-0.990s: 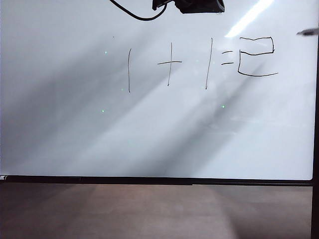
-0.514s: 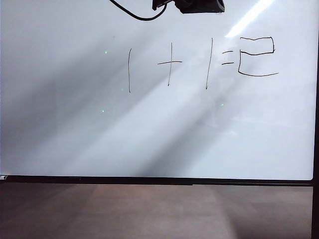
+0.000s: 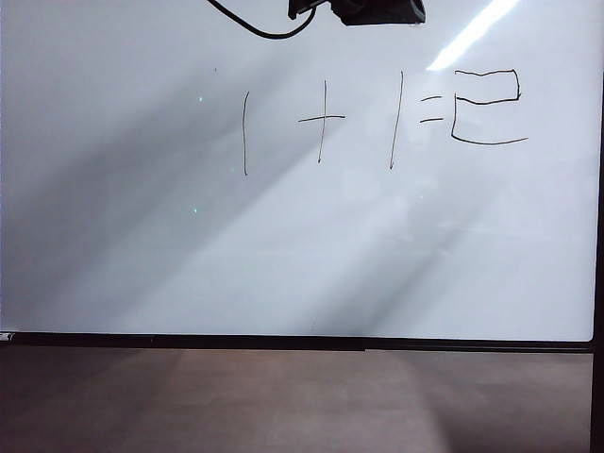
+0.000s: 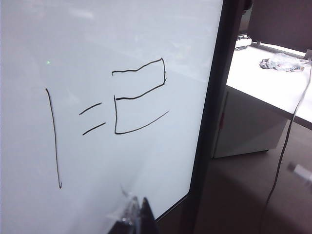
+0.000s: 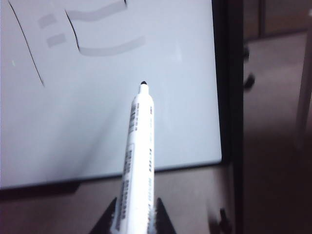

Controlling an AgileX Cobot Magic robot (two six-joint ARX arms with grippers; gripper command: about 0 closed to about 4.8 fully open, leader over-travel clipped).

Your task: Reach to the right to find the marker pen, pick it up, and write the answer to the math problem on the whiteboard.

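Note:
The whiteboard point(image 3: 283, 255) fills the exterior view and bears "1+1=" in thin black strokes. The answer point(image 3: 486, 106), a boxy 2, stands after the equals sign. Neither gripper shows in the exterior view. In the right wrist view my right gripper point(image 5: 136, 218) is shut on the marker pen point(image 5: 139, 146). Its white barrel points at the whiteboard point(image 5: 97, 112) and its dark tip is clear of the surface, below the blurred writing. In the left wrist view my left gripper point(image 4: 138, 213) is shut and empty, close to the whiteboard point(image 4: 97, 48), below the answer point(image 4: 139, 100).
A black device with a cable point(image 3: 373, 9) hangs at the board's top edge. Brown floor point(image 3: 283, 396) lies below the black frame. Beyond the board's frame point(image 4: 214, 97) stand a white table point(image 4: 263, 83), with a crumpled bag point(image 4: 282, 63) on it, and a hanging cable point(image 4: 282, 156).
A dark tip that showed at the right edge of the exterior view one second ago has left that view. The writing is unchanged.

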